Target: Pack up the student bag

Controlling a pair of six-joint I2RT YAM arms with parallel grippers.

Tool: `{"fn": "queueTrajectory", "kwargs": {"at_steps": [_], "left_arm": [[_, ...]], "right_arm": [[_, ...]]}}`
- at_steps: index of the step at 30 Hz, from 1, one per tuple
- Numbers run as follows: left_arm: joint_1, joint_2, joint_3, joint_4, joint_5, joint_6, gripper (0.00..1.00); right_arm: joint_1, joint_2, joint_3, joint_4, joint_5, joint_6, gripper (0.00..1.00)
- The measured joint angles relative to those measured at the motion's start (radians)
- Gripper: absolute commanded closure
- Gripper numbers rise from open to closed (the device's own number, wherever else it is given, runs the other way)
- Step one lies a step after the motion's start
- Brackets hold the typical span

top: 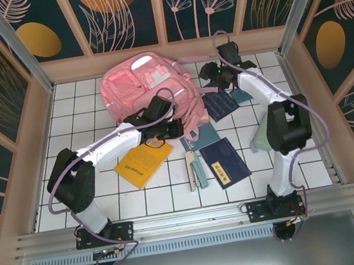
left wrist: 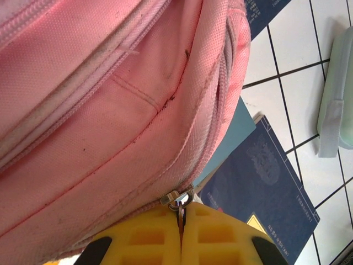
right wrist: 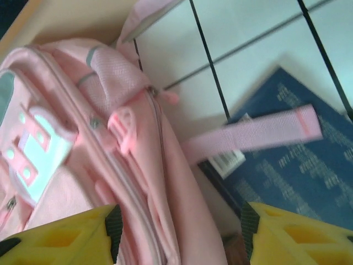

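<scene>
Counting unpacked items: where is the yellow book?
In the top view, the yellow book lies on the white tiles left of centre, beside the left arm, on the near side of the student bag.

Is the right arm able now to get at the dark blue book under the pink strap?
Probably yes. The right claw is open, close above the dark blue book. But the pink strap lies across it and the student bag lies right beside it, so the claw may catch them.
</scene>
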Motion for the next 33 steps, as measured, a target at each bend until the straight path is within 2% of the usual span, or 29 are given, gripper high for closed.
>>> {"fn": "queueTrajectory", "kwargs": {"at_steps": [6,14,17,22,23,26,31,33], "left_arm": [[0.000,0.031,0.018,-0.002,0.018,0.002,1.00],[0.000,0.032,0.018,-0.017,0.021,0.017,1.00],[0.000,0.032,0.018,-0.037,0.016,0.020,1.00],[0.002,0.032,0.018,-0.068,-0.011,0.024,1.00],[0.003,0.032,0.018,-0.073,-0.018,0.024,1.00],[0.007,0.032,0.018,-0.084,-0.038,0.027,1.00],[0.007,0.032,0.018,-0.084,-0.053,0.027,1.00],[0.007,0.031,0.018,-0.084,-0.053,0.027,1.00]], "right_arm": [[0.072,-0.214,-0.299,0.101,-0.014,0.095,0.36],[0.232,-0.221,-0.418,0.182,-0.031,0.231,0.35],[0.256,-0.197,-0.418,0.208,-0.027,0.273,0.42],[0.278,-0.143,-0.409,0.227,-0.020,0.313,0.71],[0.283,-0.132,-0.402,0.226,-0.019,0.318,0.72],[0.290,-0.109,-0.379,0.221,-0.019,0.328,0.68],[0.295,-0.106,-0.346,0.180,0.004,0.323,0.42],[0.299,-0.107,-0.328,0.153,0.013,0.320,0.37]]}}
